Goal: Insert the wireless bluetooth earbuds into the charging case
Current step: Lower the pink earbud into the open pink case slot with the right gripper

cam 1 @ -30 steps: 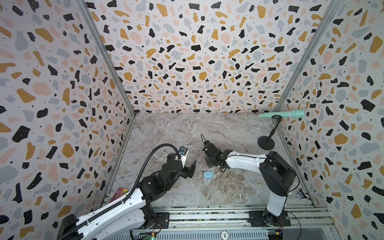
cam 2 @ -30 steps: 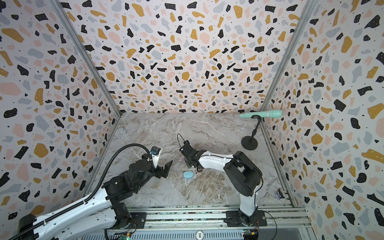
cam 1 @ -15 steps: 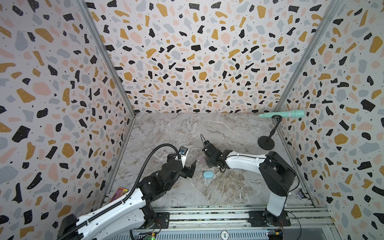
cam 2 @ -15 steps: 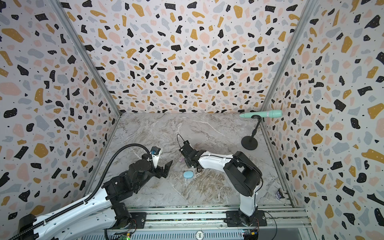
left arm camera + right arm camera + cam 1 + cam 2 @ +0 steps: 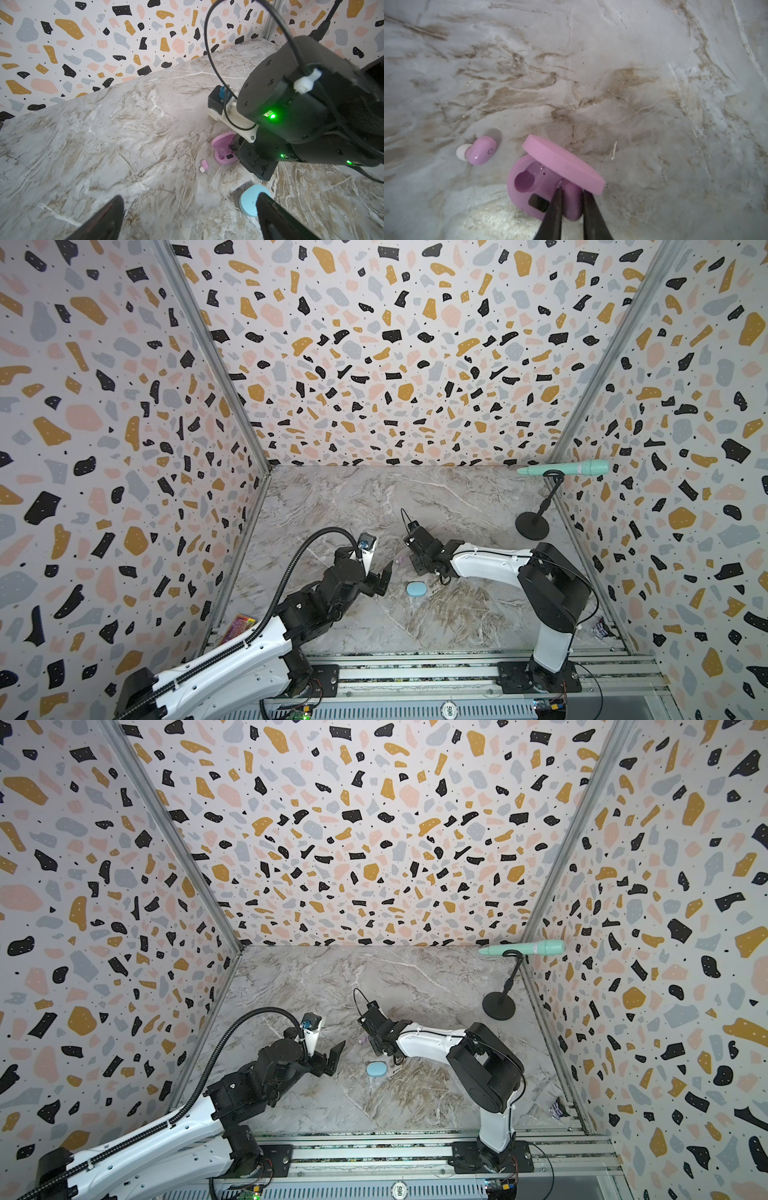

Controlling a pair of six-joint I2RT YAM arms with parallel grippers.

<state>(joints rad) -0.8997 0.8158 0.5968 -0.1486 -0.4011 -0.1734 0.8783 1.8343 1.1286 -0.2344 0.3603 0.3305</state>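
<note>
Zero change: your right gripper (image 5: 572, 190) still clamps a pink earbud (image 5: 572, 205) at the pink case (image 5: 512, 193), seemingly unseated; left gripper (image 5: 190, 196) gapes.

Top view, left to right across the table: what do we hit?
Colourful packet → open left hand → blue case → mic stand base. Left out: right hand, shut on a pink earbud, and the pink case under it; both overlap the blue case's span.
</note>
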